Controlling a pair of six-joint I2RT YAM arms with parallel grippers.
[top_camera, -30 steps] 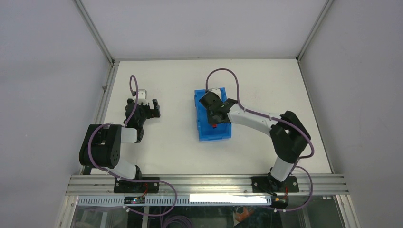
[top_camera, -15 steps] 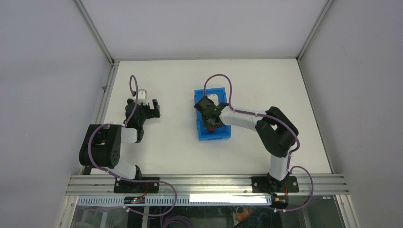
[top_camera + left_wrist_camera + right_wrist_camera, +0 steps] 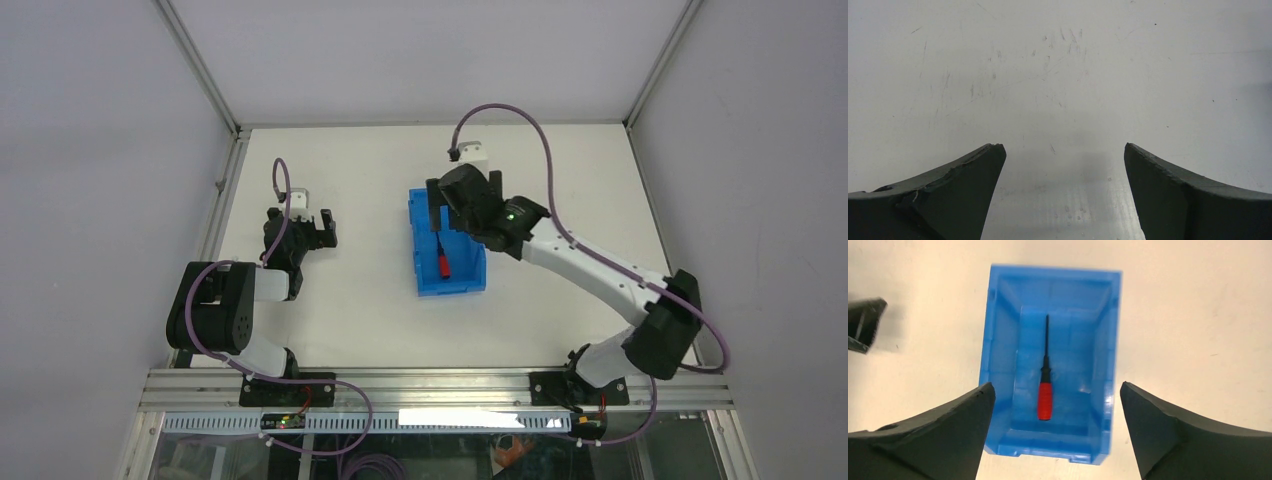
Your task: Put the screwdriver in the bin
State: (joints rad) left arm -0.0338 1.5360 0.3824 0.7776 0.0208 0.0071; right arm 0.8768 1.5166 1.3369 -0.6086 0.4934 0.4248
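Right wrist view looks straight down past my fingers. The white table (image 3: pixel 340 310) spreads beneath, and on it the blue bin (image 3: pixel 1053 271) sits directly under my right gripper (image 3: pixel 1056 386) — jaws spread wide, holding nothing. My left gripper (image 3: pixel 1063 145) hangs off to the left over bare table, also parted and empty. Smallest, the screwdriver (image 3: pixel 1045 395) lies flat on the bin's floor below my right fingers — red handle toward my palm, shaft pointing away.
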